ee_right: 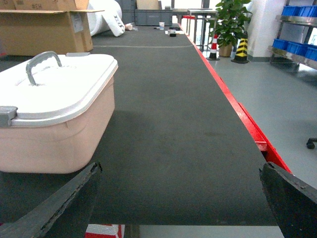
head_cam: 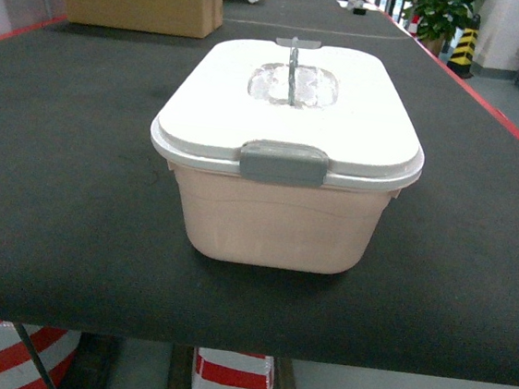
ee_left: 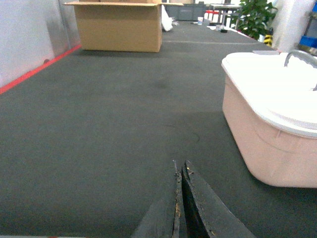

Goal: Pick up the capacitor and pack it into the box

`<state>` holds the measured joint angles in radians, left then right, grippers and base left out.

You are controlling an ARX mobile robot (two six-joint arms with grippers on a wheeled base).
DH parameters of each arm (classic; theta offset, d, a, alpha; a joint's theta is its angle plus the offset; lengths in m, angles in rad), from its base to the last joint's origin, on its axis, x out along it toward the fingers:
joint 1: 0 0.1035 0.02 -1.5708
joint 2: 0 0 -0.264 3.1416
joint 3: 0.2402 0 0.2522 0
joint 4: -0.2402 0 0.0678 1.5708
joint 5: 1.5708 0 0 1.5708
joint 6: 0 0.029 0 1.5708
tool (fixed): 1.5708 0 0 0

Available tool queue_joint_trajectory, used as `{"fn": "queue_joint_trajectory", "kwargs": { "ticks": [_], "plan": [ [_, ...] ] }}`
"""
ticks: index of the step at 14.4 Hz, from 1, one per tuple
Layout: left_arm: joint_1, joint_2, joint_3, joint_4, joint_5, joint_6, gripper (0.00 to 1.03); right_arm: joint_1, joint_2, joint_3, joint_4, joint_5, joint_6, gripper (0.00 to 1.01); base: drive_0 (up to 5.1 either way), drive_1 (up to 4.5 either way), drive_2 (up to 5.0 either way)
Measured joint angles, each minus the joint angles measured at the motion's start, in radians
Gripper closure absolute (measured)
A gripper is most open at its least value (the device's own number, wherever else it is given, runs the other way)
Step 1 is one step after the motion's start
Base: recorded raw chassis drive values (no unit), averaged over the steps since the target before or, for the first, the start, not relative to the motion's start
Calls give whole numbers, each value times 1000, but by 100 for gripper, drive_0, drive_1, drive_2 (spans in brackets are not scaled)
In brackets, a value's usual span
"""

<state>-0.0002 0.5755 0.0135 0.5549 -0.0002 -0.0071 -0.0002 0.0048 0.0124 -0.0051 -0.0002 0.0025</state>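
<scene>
The box (head_cam: 280, 220) sits upright in the middle of the head view, its short end facing the camera. It is a pale peach-pink tub with rounded corners. A white lid (head_cam: 232, 99) closes it, fitted over the rim, with a grey clip (head_cam: 283, 163) at the near end and another at the far end. A grey handle (head_cam: 293, 68) stands upright over a recess in the lid's centre. No capacitor shows in any view.

In the left wrist view the box fills the right edge; in the right wrist view, the left edge.
</scene>
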Motion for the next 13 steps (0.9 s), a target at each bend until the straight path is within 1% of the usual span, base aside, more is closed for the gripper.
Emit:
{"fn": "queue_joint_trajectory", "kwargs": {
  "ticks": [1, 2, 3, 13],
  "plan": [
    [0, -51, 0, -38, 0, 0, 101, 0, 0, 0, 0, 0, 0, 3, 0, 0, 0],
    [0, -132, 0, -115, 0, 0, 101, 0, 0, 0, 0, 0, 0, 3, 0, 0, 0],
    [0, -156, 0, -143, 0, 0, 101, 0, 0, 0, 0, 0, 0, 3, 0, 0, 0],
    [0, -377, 0, -357, 0, 0, 101, 0, 0, 0, 0, 0, 0, 3, 0, 0, 0]
  ]
}}
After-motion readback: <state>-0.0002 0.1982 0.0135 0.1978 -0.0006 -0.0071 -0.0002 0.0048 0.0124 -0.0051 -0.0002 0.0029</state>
